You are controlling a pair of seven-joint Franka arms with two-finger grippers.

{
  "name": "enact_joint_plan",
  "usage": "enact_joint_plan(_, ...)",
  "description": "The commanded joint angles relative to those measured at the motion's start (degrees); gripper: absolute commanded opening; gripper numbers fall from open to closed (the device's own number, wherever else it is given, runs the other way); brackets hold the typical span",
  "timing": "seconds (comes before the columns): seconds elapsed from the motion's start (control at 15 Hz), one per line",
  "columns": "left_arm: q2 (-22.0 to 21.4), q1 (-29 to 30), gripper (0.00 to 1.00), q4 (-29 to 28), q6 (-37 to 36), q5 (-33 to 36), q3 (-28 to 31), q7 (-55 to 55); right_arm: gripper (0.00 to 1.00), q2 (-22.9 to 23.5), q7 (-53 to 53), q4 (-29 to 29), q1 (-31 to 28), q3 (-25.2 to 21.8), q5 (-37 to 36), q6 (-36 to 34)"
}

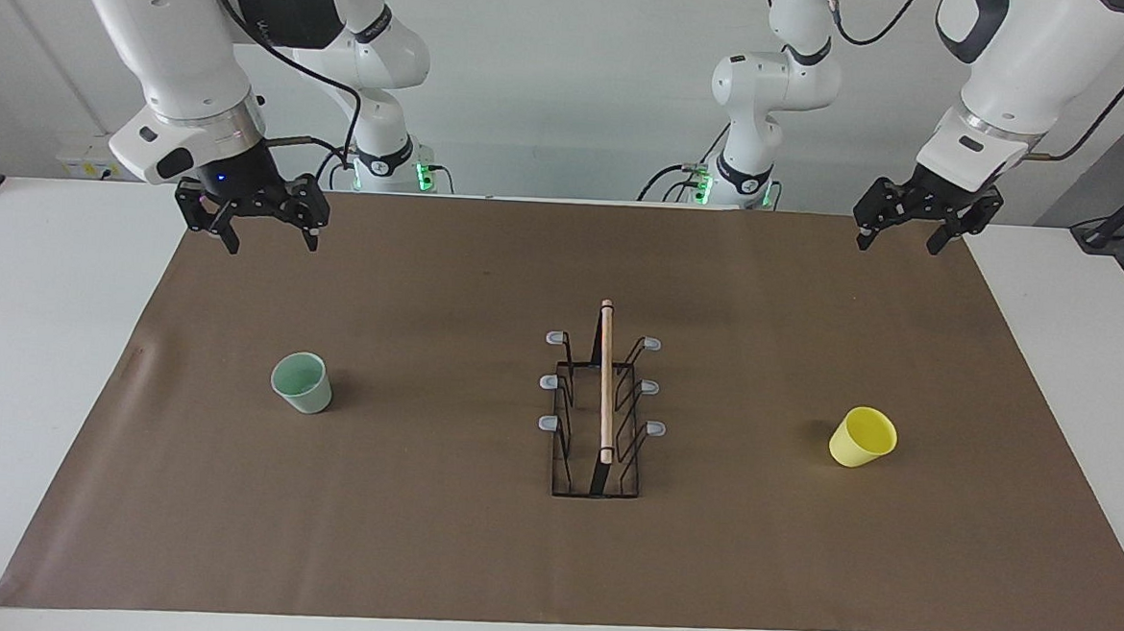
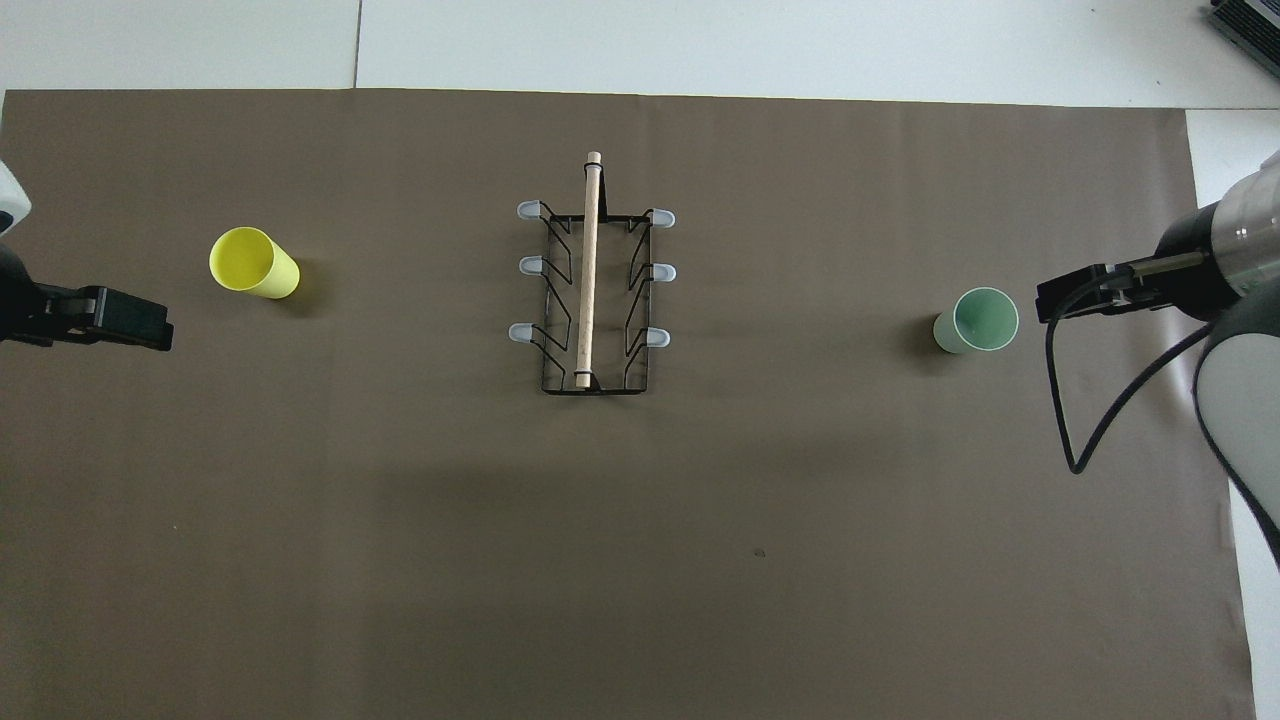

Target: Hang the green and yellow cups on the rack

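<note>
Facing view: the table (image 1: 31, 345) is white, with a brown paper mat (image 1: 435, 530) covering most of the frame. Both arms hang raised at the top edge of the mat. The right tool (image 1: 265, 228) sits in the upper left of the frame, fingers spread apart, holding nothing. The left tool (image 1: 900, 235) sits in the upper right of the frame, fingers likewise apart and empty.

The rack (image 1: 599, 423) stands upright at frame centre, its wooden rod running along the rack's length and grey-tipped prongs pointing out to both sides; no cup is on it.

The green cup (image 1: 303, 383) stands mouth up at centre-left of the frame, toward the right arm's end of the table. The yellow cup (image 1: 862, 437) is at centre-right, toward the left arm's end, well apart from the rack.

Overhead view: rack (image 2: 592, 290) at upper centre, yellow cup (image 2: 253, 263) at left, green cup (image 2: 977, 321) at right.
</note>
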Motion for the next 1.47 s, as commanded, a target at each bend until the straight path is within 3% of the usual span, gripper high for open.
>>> enact_joint_plan(0.0,-0.4,0.1,1.0,-0.9,0.7,0.5,0.0,-0.3,1.0,1.2,0.9,1.3,-0.1,-0.2,0.9,0.4)
enact_joint_plan(0.94,-0.4,0.1,1.0,-0.8,0.7,0.5,0.0,-0.3,1.0,1.3,-1.1,0.7,0.6,0.0,-2.5,0.3)
enact_joint_plan(1.2,-0.4,0.1,1.0,-0.8,0.7,0.5,-0.1,-0.3,1.0,1.3,-10.2,0.7,-0.1,0.0,-3.8,0.3)
enact_joint_plan(1.4,-0.4,0.1,1.0,-0.8,0.7,0.5,0.0,-0.3,1.0,1.2,-28.2,0.5,-0.8,-0.2,-5.4,-0.4)
